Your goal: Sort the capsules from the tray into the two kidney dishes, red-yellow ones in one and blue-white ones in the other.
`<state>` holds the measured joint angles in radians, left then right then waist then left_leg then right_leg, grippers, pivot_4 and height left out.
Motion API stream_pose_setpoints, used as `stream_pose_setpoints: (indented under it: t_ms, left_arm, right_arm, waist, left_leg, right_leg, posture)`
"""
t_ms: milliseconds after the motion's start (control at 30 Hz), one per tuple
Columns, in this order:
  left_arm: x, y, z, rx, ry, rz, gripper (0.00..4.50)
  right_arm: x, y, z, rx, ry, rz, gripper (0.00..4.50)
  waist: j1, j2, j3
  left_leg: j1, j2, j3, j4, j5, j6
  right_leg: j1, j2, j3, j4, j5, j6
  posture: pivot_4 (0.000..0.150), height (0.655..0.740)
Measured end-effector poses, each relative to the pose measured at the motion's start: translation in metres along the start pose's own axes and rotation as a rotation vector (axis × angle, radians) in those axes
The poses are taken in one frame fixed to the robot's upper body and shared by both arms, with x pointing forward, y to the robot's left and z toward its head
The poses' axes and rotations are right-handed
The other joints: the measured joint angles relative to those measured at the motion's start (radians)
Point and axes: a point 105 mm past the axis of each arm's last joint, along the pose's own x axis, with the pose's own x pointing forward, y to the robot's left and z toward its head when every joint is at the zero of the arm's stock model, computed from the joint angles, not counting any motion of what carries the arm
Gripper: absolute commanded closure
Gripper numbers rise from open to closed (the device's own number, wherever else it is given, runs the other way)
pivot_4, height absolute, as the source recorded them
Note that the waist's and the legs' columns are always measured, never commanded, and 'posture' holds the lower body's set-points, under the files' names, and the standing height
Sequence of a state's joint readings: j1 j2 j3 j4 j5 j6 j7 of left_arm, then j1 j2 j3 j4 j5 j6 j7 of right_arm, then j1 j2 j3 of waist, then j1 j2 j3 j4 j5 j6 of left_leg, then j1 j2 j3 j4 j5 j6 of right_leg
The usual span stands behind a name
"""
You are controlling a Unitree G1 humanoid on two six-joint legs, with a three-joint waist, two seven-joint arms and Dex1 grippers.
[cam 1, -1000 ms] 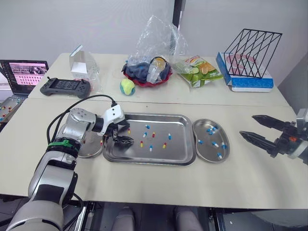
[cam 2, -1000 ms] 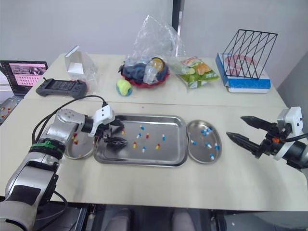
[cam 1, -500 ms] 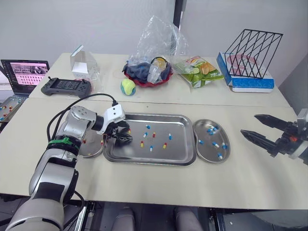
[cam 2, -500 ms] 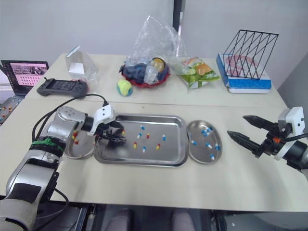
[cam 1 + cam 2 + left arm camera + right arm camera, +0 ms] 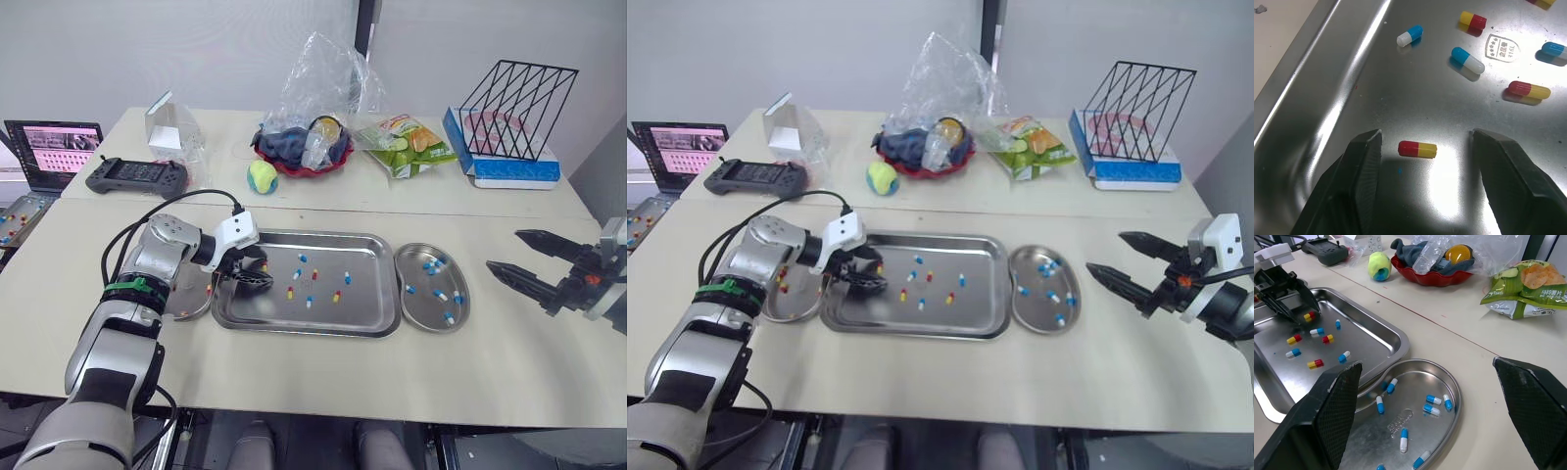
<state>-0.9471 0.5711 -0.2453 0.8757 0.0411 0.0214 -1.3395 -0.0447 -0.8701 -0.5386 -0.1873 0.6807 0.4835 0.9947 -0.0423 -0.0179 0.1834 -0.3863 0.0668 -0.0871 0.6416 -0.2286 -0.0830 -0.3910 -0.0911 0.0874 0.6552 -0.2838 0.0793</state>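
Left gripper partly closed, jaws straddling red-yellow capsule, which lies flat near left end of tray. Capsule likely light, slick, prone to roll, with crushable shell: pinch gently across mid-body. Right gripper spread open over tabletop, beside blue-white dish.

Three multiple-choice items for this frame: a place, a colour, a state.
1. Where is the left tool? A) over the tray's left end B) over the tray's right end C) over the right kidney dish
2. What colour are the capsules in the right kidney dish? A) red-yellow B) blue-white C) green
3. How is the left tool? A) shut on a capsule B) shut, empty C) partly open
Key: 1 A, it hovers at the tray's left end. 2 B, every capsule there is blue-white. 3 C, its fingers flank a red-yellow capsule lying on the tray.
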Motion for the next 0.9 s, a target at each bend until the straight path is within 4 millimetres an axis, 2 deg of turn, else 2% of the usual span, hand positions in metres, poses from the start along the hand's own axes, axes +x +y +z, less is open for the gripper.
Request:
stream_pose_setpoints:
  t_ms: [33,900]
  left_arm:
    - [-0.0002,0.0005,-0.0006,-0.002,0.003,0.003,2.46]
    - [-0.0025,0.0022,-0.0011,0.023,0.027,-0.003,2.46]
  right_arm:
    - [-0.0001,0.0003,-0.0009,0.003,0.004,-0.002,0.00]
    - [0.0058,0.0007,-0.0015,0.006,0.007,0.000,0.00]
  waist:
    - [0.000,0.000,0.000]
    - [0.000,0.000,0.000]
  left_leg:
    - [0.000,0.000,0.000,0.000,0.000,0.000]
    - [0.000,0.000,0.000,0.000,0.000,0.000]
  right_leg:
    - [0.000,0.000,0.000,0.000,0.000,0.000]
    - [0.000,0.000,0.000,0.000,0.000,0.000]
  posture:
    - [0.150,0.7380]
    - [0.150,0.7380]
